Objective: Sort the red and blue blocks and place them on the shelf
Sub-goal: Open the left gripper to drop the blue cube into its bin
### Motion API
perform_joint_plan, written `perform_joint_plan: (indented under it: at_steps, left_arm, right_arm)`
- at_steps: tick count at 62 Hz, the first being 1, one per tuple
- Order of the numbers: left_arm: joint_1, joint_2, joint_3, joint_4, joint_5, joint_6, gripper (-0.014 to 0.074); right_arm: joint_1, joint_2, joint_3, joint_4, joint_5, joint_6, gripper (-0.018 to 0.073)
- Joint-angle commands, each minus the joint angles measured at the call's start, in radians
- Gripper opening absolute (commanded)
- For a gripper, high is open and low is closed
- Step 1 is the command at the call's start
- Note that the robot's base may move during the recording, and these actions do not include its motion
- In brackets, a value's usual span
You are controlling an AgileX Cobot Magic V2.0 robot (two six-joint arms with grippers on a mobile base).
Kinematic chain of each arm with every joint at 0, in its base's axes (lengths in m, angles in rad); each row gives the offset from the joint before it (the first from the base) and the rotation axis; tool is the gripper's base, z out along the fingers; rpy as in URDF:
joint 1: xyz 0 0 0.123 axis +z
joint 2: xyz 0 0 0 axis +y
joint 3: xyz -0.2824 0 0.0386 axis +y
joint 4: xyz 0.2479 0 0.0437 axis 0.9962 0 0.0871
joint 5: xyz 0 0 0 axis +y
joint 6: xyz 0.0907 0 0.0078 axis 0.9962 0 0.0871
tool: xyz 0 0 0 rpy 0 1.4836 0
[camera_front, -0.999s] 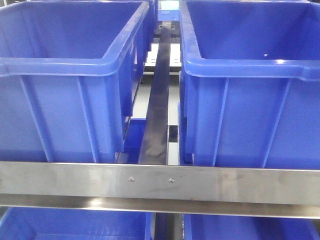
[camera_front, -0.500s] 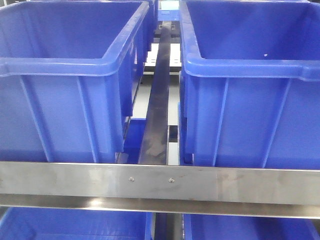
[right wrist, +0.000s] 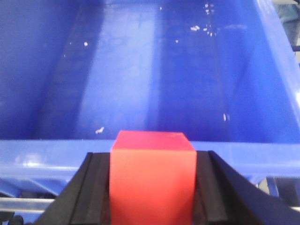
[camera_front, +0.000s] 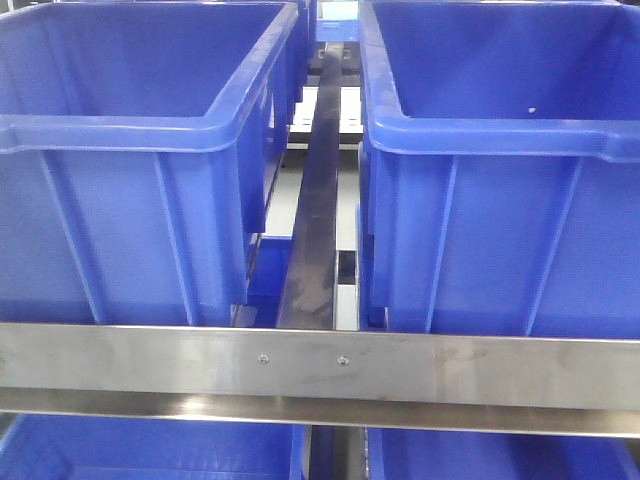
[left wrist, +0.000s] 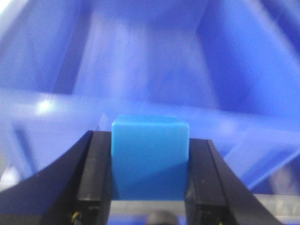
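Observation:
In the left wrist view my left gripper [left wrist: 150,161] is shut on the sky-blue block [left wrist: 150,157], its black fingers [left wrist: 96,173] pressed on both sides. The block hangs just in front of a dark-blue bin's rim [left wrist: 56,110]. In the right wrist view my right gripper [right wrist: 152,180] is shut on the red block [right wrist: 152,176], held in front of and slightly above another bin's near rim [right wrist: 51,157], looking into its interior. The shelf's steel front rail [camera_front: 320,365] and dark centre divider [camera_front: 318,215] fill the front view; neither gripper shows there.
Two large dark-blue bins [camera_front: 130,160] [camera_front: 500,170] stand side by side on the upper tier, split by the divider. Two more bins [camera_front: 150,448] [camera_front: 500,455] sit on the tier below the rail. White specks lie on the bin floor [right wrist: 140,84] ahead of the right gripper.

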Motion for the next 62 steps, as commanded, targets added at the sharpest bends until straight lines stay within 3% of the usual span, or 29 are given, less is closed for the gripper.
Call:
perform_joint_plan:
  at_steps: [1, 16, 39, 62]
  left_arm:
    - [0.000, 0.004, -0.076, 0.003, -0.101, -0.002, 0.0125]
    - [0.000, 0.054, -0.189, 0.005, -0.092, -0.002, 0.0125]
    - [0.000, 0.278, -0.339, 0.005, -0.094, -0.002, 0.0125]
    - [0.000, 0.502, -0.450, 0.023, -0.175, -0.002, 0.0125]
  right_arm:
    - [-0.005, 0.001, -0.071, -0.014, -0.108, -0.007, 0.0066]
    - [-0.005, 0.060, -0.183, -0.015, -0.110, -0.007, 0.0066]
    - [-0.005, 0.265, -0.302, -0.015, -0.196, -0.007, 0.0066]
    - [-0.005, 0.390, -0.332, -0.015, -0.252, -0.007, 0.0066]
